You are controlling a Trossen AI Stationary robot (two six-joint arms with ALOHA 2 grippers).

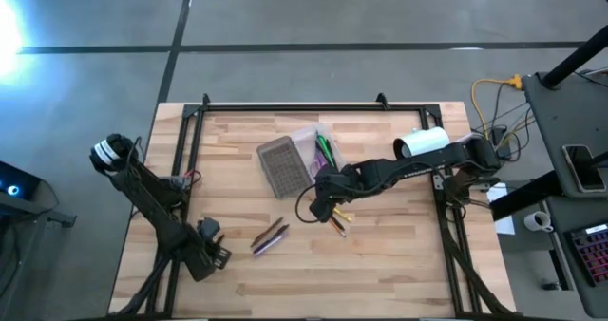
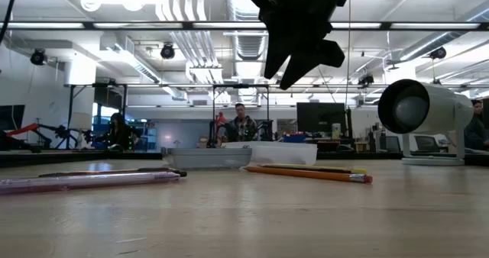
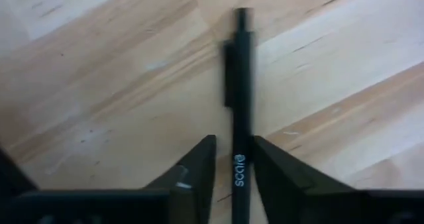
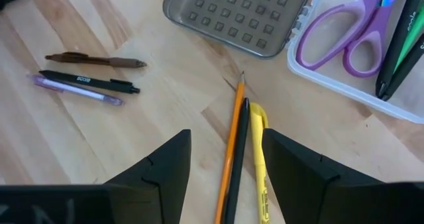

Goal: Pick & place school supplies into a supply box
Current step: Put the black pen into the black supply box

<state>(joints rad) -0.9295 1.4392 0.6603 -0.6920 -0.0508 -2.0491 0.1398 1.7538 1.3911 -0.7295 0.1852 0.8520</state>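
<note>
**Black pen: probably light, stiff and slick-barrelled**
It lies flat at the table's 7 o'clock, with the supply box toward its 12. Best taken mid-barrel (it may roll). The left gripper straddles it narrowly, not yet clamped. The right gripper hovers wide over an orange pencil.

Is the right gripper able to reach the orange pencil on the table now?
Probably yes: the right gripper is open above the orange pencil, with nothing over it. A dark pen and a yellow pen lie alongside.

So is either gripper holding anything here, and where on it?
Right gripper: nothing. Left gripper straddles a black pen's barrel near the clip; whether it grips cannot be told.
</note>
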